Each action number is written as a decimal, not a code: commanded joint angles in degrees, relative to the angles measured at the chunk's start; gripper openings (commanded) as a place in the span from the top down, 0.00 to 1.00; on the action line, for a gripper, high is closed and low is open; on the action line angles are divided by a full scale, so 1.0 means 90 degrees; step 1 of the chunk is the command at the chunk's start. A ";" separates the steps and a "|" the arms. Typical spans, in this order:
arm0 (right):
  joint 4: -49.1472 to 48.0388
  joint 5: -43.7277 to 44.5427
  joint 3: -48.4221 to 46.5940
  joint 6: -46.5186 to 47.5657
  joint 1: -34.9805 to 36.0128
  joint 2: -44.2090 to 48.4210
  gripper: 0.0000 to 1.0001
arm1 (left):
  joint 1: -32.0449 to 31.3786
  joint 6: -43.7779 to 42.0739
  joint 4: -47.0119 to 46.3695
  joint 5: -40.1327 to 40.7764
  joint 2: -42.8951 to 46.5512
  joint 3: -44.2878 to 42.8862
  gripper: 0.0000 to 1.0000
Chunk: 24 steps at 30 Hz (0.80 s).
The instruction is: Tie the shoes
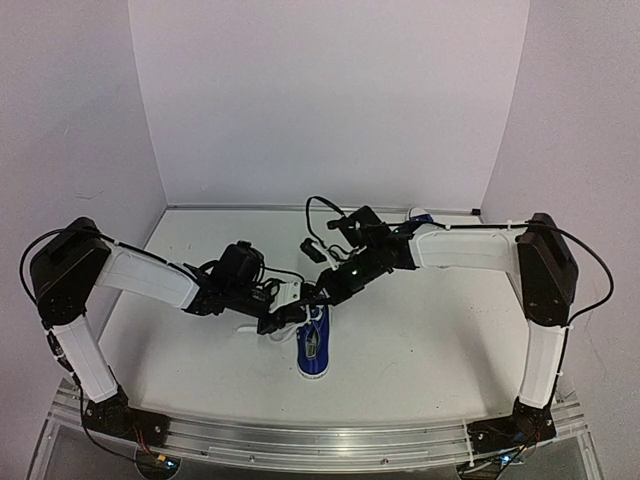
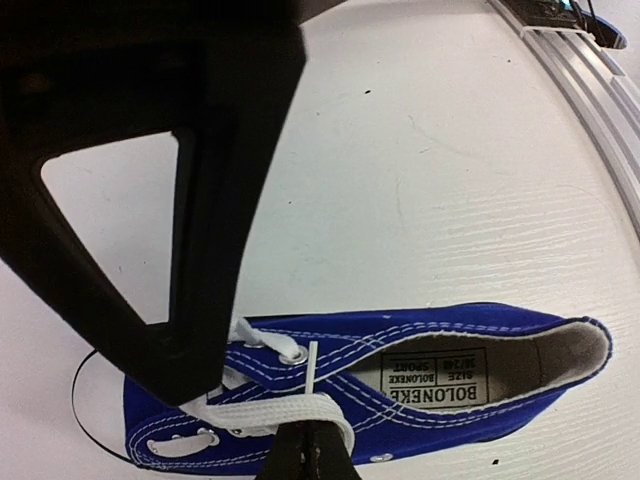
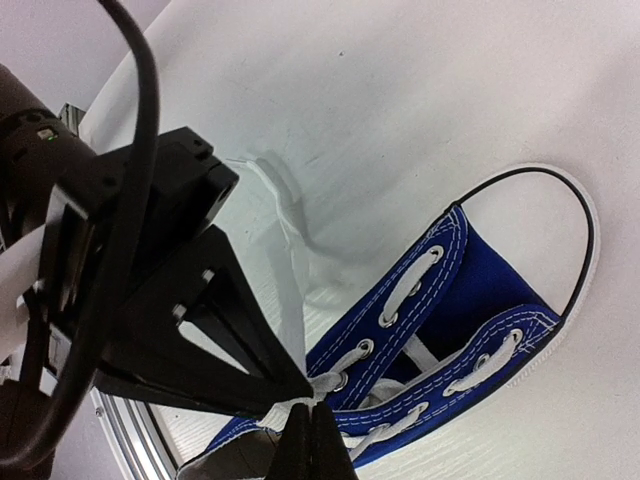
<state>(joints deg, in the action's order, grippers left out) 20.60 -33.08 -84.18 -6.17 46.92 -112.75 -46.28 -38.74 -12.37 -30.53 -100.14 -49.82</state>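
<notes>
The left gripper [image 2: 308,435] and right gripper [image 3: 308,420] are pictured pinched fully shut on the white lace [image 2: 285,412] of a blue sneaker [image 1: 314,352] set at the middle of the table [image 1: 430,340], its toe masked from above by both grippers. Only a sliver of the second sneaker [image 1: 420,213] is seen behind the right arm [image 1: 462,248], at the table's far edge.

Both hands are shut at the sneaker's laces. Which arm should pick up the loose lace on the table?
Left. The loose lace lies on the blue sneaker's left side, beside the left hand; the right hand would likely have to reach across it.
</notes>
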 commanded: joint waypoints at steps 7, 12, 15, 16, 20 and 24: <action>-0.0199 -0.0218 0.0065 -0.0049 -0.0027 0.0434 0.94 | -0.0083 0.0186 -0.0300 -0.0309 0.0588 0.0210 1.00; -0.0215 -0.0226 0.0205 -0.0305 -0.0171 0.0600 0.77 | -0.0115 0.0488 -0.0689 -0.0390 0.0286 0.0108 1.00; -0.0294 -0.0416 0.0460 -0.0621 -0.0439 0.0875 0.69 | -0.0129 0.0614 -0.0924 -0.0396 0.0140 0.0098 1.00; -0.0364 -0.0438 0.0608 -0.0715 -0.0499 0.0994 0.69 | -0.0131 0.0641 -0.0978 -0.0396 0.0112 0.0109 1.00; -0.0674 -0.0565 0.1207 -0.0990 -0.0537 0.1420 0.70 | -0.0130 0.0699 -0.1121 -0.0381 0.0029 0.0098 1.00; -0.1237 -0.0785 0.1854 -0.1416 -0.0541 0.1679 0.72 | -0.0131 0.0726 -0.1173 -0.0362 -0.0030 0.0069 1.00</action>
<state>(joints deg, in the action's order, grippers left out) 15.60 -37.04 -72.05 -14.29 41.42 -100.86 -47.22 -33.22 -19.62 -32.95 -99.76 -47.99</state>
